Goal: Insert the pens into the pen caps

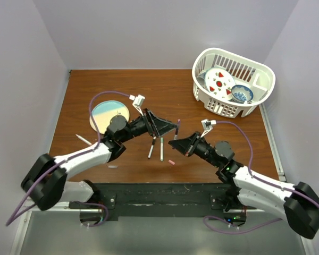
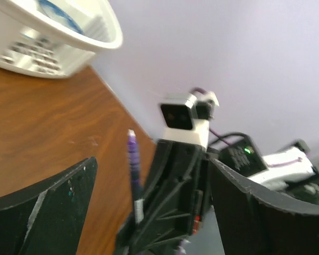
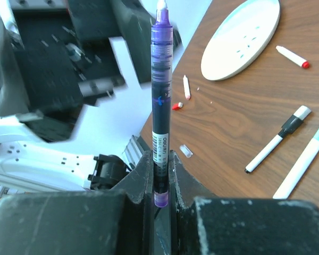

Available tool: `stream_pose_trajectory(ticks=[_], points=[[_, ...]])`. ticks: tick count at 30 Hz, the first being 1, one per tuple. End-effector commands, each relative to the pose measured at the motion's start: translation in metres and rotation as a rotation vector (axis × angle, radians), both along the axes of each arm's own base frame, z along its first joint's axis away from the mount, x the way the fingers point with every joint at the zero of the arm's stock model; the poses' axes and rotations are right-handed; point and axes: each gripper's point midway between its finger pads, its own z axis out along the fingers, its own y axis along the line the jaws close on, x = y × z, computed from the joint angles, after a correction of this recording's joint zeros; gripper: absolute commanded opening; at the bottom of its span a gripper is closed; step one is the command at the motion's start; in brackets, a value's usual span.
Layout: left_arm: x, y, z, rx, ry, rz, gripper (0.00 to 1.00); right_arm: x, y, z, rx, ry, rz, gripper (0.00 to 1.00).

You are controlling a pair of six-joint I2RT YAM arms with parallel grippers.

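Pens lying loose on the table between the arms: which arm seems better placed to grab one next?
Left, probably. The left gripper is open and empty, near the two pens, while the right gripper is shut on the purple pen, holding it upright.

Left claw point(image 1: 167, 129) spread wide; right claw point(image 3: 160, 167) clamped shut

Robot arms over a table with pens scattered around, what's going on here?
The right claw is shut on a purple pen, holding it upright by its lower end. The left claw stands open close beside it, holding nothing. On the table between the arms lie a black-tipped pen and a teal-ended pen, with a small pink cap near them; nothing is handling those.
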Motion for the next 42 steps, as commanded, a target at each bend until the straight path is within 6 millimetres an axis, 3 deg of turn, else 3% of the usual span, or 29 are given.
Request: stream_pose_trajectory(ticks=[1, 2, 3, 4, 5, 6, 9, 10, 12, 13, 14, 16, 17, 18, 19, 24, 29, 32, 35, 36, 42], points=[[0.040, 0.039, 0.021, 0.300, -0.108, 0.290, 0.91, 0.002, -0.015, 0.004, -0.019, -0.026, -0.067, 0.00], [0.046, 0.055, 0.005, 0.408, -0.051, 0.362, 0.91, 0.002, -0.018, -0.001, -0.044, -0.023, -0.078, 0.00], [0.048, 0.063, 0.014, 0.427, -0.070, 0.397, 0.91, 0.002, -0.021, -0.001, -0.051, -0.026, -0.086, 0.00], [0.044, 0.072, 0.038, 0.409, -0.115, 0.429, 0.95, 0.000, -0.024, 0.006, -0.039, -0.044, -0.095, 0.00], [0.040, 0.081, 0.038, 0.425, -0.091, 0.452, 0.98, 0.001, -0.027, 0.003, -0.061, -0.040, -0.107, 0.00], [0.030, 0.090, 0.057, 0.378, -0.122, 0.468, 0.99, 0.000, -0.028, 0.004, -0.064, -0.046, -0.112, 0.00], [0.016, 0.120, 0.067, 0.367, -0.208, 0.550, 1.00, -0.001, -0.034, 0.008, -0.073, -0.063, -0.125, 0.00], [0.013, 0.128, 0.041, 0.417, -0.186, 0.562, 1.00, -0.002, -0.035, 0.011, -0.069, -0.070, -0.126, 0.00], [0.005, 0.150, 0.046, 0.344, -0.185, 0.647, 1.00, -0.004, -0.037, 0.009, -0.082, -0.069, -0.125, 0.00], [0.004, 0.157, 0.030, 0.340, -0.129, 0.673, 1.00, -0.005, -0.037, 0.009, -0.085, -0.068, -0.125, 0.00], [0.005, 0.170, 0.016, 0.363, -0.059, 0.734, 0.93, -0.006, -0.038, 0.008, -0.095, -0.067, -0.125, 0.00], [0.001, 0.184, 0.014, 0.297, 0.096, 0.804, 0.87, -0.006, -0.041, 0.009, -0.102, -0.075, -0.131, 0.00], [-0.002, 0.204, -0.017, 0.393, 0.218, 0.890, 0.83, -0.006, -0.042, 0.009, -0.099, -0.081, -0.135, 0.00], [-0.004, 0.211, -0.033, 0.431, 0.306, 0.925, 0.76, -0.007, -0.042, 0.010, -0.097, -0.086, -0.134, 0.00], [-0.014, 0.217, -0.054, 0.464, 0.438, 0.949, 0.74, -0.007, -0.043, 0.010, -0.096, -0.089, -0.140, 0.00], [-0.042, 0.215, -0.112, 0.518, 0.894, 1.002, 0.76, -0.005, -0.045, 0.007, -0.118, -0.097, -0.149, 0.00], [-0.044, 0.207, -0.135, 0.573, 0.968, 0.990, 0.73, -0.005, -0.046, 0.001, -0.113, -0.097, -0.154, 0.00], [-0.052, 0.221, -0.141, 0.587, 1.061, 1.084, 0.69, -0.006, -0.046, 0.002, -0.130, -0.100, -0.148, 0.00], [-0.053, 0.226, -0.142, 0.526, 1.076, 1.114, 0.75, -0.007, -0.049, 0.008, -0.135, -0.118, -0.157, 0.00], [-0.056, 0.229, -0.152, 0.522, 1.093, 1.125, 0.75, -0.007, -0.051, 0.009, -0.131, -0.120, -0.162, 0.00], [-0.059, 0.247, -0.164, 0.514, 1.133, 1.202, 0.74, -0.009, -0.054, 0.007, -0.129, -0.117, -0.171, 0.00]])
